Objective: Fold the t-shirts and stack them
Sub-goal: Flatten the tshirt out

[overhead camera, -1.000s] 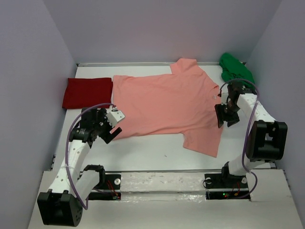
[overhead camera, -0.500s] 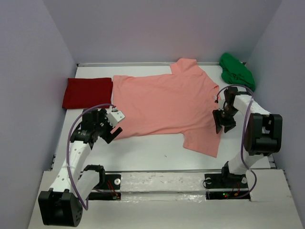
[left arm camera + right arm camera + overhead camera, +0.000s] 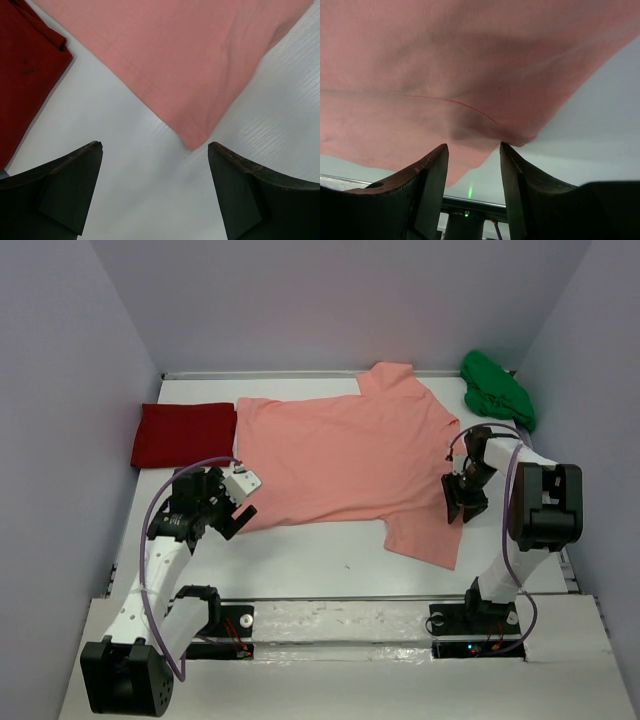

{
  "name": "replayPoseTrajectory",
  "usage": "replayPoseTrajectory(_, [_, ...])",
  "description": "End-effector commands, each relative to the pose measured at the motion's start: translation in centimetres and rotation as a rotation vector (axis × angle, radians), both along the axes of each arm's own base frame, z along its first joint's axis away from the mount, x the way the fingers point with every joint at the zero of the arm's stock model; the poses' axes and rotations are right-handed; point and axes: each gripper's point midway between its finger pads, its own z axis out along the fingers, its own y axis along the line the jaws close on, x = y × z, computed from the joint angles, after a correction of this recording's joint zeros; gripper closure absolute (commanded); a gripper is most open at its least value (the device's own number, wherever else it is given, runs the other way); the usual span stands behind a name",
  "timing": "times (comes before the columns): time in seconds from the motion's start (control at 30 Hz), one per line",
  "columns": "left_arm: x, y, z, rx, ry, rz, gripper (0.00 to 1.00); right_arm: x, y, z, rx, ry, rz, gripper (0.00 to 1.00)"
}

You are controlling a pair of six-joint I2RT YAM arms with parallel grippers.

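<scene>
The salmon-pink t-shirt [image 3: 345, 455] lies spread flat across the middle of the table. A deep red t-shirt [image 3: 183, 433] sits folded at the back left, touching the salmon hem. A bright green t-shirt [image 3: 497, 388] is bunched in the back right corner. My left gripper [image 3: 245, 502] hovers wide open at the salmon shirt's near left corner [image 3: 192, 137], with the red shirt [image 3: 25, 70] to its left. My right gripper [image 3: 462, 500] is at the shirt's right edge. Its fingers stand partly apart, and the salmon cloth [image 3: 445, 65] edge reaches their tips [image 3: 473, 146].
The white table [image 3: 320, 555] is boxed in by pale walls at the left, back and right. The arm bases and their mounting rail [image 3: 340, 625] run along the near edge. Purple cables loop off both arms.
My right gripper has shifted a little left and nearer onto the salmon shirt's right edge, and its jaws have narrowed slightly. The left arm and the shirts have not moved.
</scene>
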Motion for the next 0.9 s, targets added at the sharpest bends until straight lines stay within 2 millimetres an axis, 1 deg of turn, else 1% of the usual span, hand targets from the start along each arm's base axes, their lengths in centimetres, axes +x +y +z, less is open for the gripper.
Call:
replayPoseTrajectory(0.0, [0.2, 0.1, 0.5, 0.001, -0.038, 0.004, 0.01, 1.7, 0.2, -0.1, 0.012, -0.048, -0.039, 0.50])
replayPoseTrajectory(0.07, [0.3, 0.2, 0.4, 0.003, -0.037, 0.006, 0.01, 1.7, 0.2, -0.4, 0.013, -0.041, -0.044, 0.50])
replayPoseTrajectory(0.17, [0.3, 0.1, 0.3, -0.002, -0.033, 0.009, 0.01, 1.7, 0.1, -1.0, 0.007, -0.034, -0.047, 0.55])
replayPoseTrajectory(0.33, [0.3, 0.1, 0.3, -0.003, -0.028, 0.005, 0.01, 1.6, 0.0, -1.5, 0.004, -0.025, -0.045, 0.68])
replayPoseTrajectory(0.37, [0.4, 0.0, 0.4, -0.007, -0.030, 0.004, 0.01, 1.6, 0.0, -1.4, 0.001, -0.029, -0.045, 0.71])
replayPoseTrajectory(0.5, [0.4, -0.4, 0.4, -0.021, -0.019, -0.010, 0.01, 1.4, -0.2, -1.4, -0.008, -0.029, -0.043, 0.77])
replayPoseTrajectory(0.6, [0.3, -0.7, 0.4, -0.029, -0.005, -0.022, 0.01, 1.6, -0.3, -1.0, -0.017, -0.042, -0.043, 0.82])
replayPoseTrajectory(0.63, [0.0, -0.7, 0.2, -0.024, 0.009, -0.034, 0.01, 1.5, -0.4, -0.9, -0.018, -0.041, -0.040, 0.83])
replayPoseTrajectory(0.7, [-0.3, -0.7, -0.1, -0.014, 0.029, -0.051, 0.01, 1.7, -0.4, -0.5, -0.020, -0.047, -0.037, 0.93])
replayPoseTrajectory(0.77, [-1.1, -0.6, -1.0, 0.018, 0.084, -0.088, 0.01, 1.8, -0.5, -0.2, -0.026, -0.052, -0.037, 0.99])
replayPoseTrajectory(0.87, [-1.9, -0.2, -1.9, 0.064, 0.127, -0.121, 0.01, 1.8, -0.6, 0.3, -0.032, -0.061, -0.037, 1.00])
